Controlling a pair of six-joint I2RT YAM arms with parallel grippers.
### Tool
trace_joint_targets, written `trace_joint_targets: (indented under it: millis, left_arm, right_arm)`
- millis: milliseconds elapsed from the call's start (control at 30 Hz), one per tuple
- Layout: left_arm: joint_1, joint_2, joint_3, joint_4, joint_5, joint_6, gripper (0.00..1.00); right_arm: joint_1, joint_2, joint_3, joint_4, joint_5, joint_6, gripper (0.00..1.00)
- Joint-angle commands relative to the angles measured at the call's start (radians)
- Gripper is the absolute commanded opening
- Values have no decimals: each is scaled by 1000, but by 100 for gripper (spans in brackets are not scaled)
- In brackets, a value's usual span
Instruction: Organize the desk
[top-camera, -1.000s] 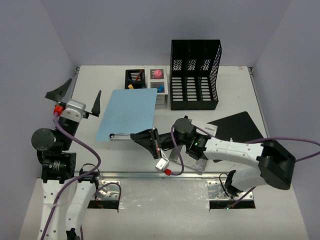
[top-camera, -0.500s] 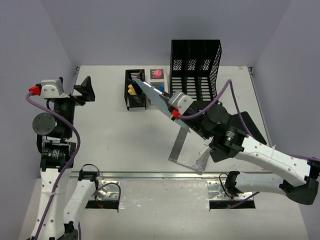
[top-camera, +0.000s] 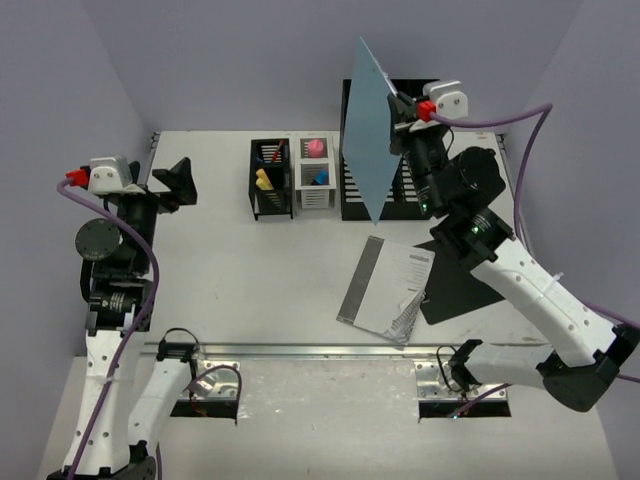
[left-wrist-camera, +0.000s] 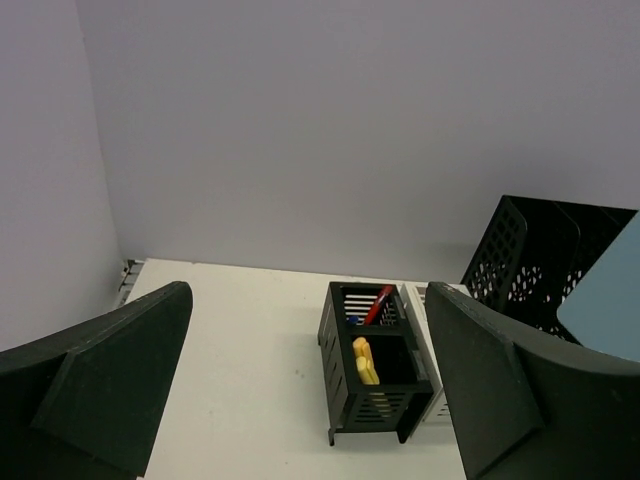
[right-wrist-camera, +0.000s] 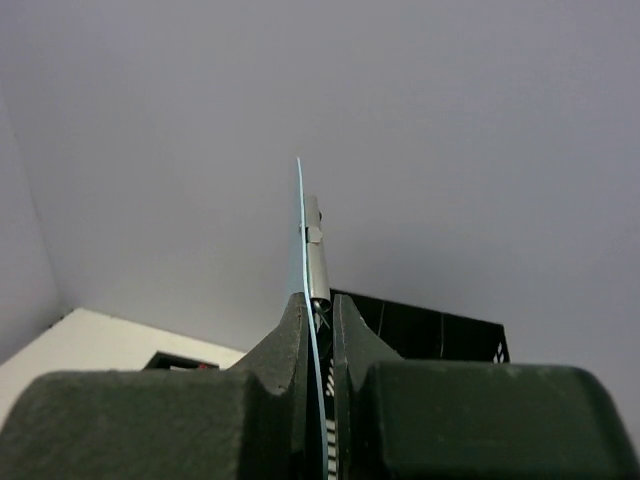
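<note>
The white desk (top-camera: 250, 270) lies between lilac walls. My right gripper (top-camera: 400, 108) is shut on a light blue clipboard (top-camera: 366, 130) and holds it upright on edge, high over the black slotted file holder (top-camera: 352, 203). In the right wrist view the clipboard's thin edge (right-wrist-camera: 300, 230) and its metal clip (right-wrist-camera: 314, 250) stand between my shut fingers (right-wrist-camera: 320, 312). My left gripper (top-camera: 170, 180) is open and empty at the desk's far left. In the left wrist view its gap (left-wrist-camera: 300, 400) faces the black pen holder (left-wrist-camera: 375, 360).
The black pen holder (top-camera: 270, 180) with yellow and red items stands next to a white holder (top-camera: 315, 170) at the back. A grey-white booklet (top-camera: 385, 290) and a black pad (top-camera: 470, 285) lie front right. A metal rail (top-camera: 300, 350) runs along the near edge.
My right arm has lifted the blue clipboard off the desk and swung it up and back, on edge, to above the file holder. The left gripper has turned slightly at the far left.
</note>
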Motion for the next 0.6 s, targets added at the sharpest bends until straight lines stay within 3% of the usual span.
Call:
trace_joint_targets:
  millis: [0,167,567]
  left_arm:
    - [-5,-12,-12,16,-1,-20,100]
    - [-7,-24,-29,23,-14,-13,100]
    - [-5,-27,-70,33,-29,4,100]
  right_arm:
    - [-46,64,111,147,38,15,1]
    - [-89,199,231,179,52,11,1]
    - [-181,382,308,277,21,12,1]
